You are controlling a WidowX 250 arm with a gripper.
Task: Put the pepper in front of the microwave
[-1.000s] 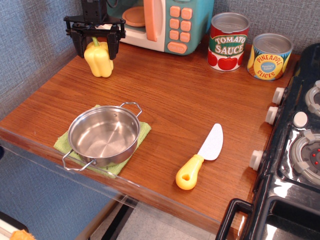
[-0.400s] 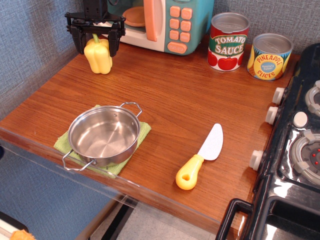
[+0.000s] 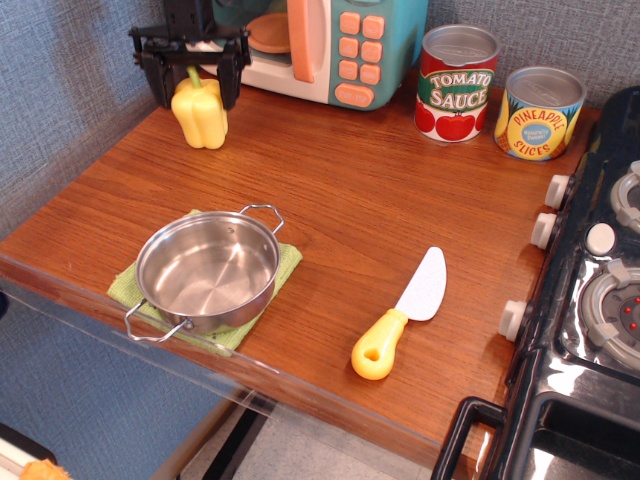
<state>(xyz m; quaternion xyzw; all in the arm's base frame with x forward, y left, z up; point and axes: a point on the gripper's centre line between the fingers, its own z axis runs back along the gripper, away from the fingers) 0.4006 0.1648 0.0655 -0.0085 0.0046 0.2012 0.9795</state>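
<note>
Jaws spread wide either side of the yellow pepper's stem, not gripping it

Glossy and lobed, the pepper (image 3: 200, 113) stood upright on the wooden counter (image 3: 380, 190), at the back left, just before the teal microwave (image 3: 330, 45). Over it the black gripper (image 3: 190, 72) hung straight down, its fingers (image 3: 159, 78) flanking the pepper's top without clearly touching

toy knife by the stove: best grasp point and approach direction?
Grip the yellow handle of the toy knife, coming straight down with fingers across its width. It lies flat and diagonal on the wooden counter, the handle thicker than the thin white blade, with open space around it.
</note>
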